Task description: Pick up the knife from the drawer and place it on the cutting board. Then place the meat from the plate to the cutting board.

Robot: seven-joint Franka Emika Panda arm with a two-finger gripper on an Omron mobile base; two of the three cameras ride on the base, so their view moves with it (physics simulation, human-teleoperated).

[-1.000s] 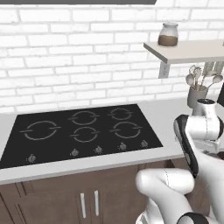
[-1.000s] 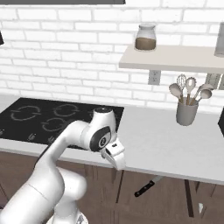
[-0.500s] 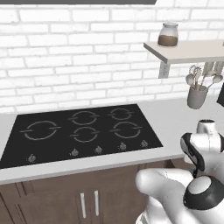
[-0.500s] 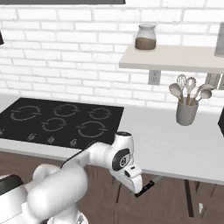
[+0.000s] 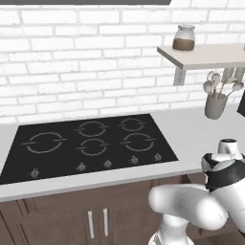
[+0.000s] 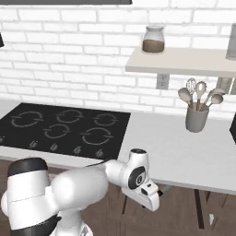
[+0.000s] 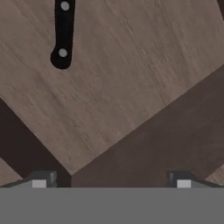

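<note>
In the hand view the knife (image 7: 63, 34) shows as a slim black handle with two small pale rivets, its rounded butt end pointing down; it lies at about 11 o'clock in that picture and runs off the top edge, so the blade is out of sight. It rests flat on the light brown wood-grain floor of the drawer (image 7: 131, 74), whose darker brown wall crosses the lower half on a slant. The gripper (image 7: 110, 181) hangs above this floor with its two grey fingertips (image 7: 40, 180) spread wide at the bottom corners, holding nothing, and the handle lies well apart from both tips. In the right base view the white arm bends down below the edge of the counter (image 6: 184, 152), the hand dipping in front of the dark brown cabinets. The counter is pale grey, and a black cooktop (image 5: 88, 143) with five ring burners and a row of small knobs is set into it, toward 9 o'clock from the arm. A grey holder of utensils (image 6: 197, 115) stands on the counter at about 2 o'clock in the right base view. Behind runs a white brick wall (image 5: 81, 67), with a pale shelf (image 6: 179, 62) carrying a lidded glass jar (image 6: 153, 39) of brown contents.
</note>
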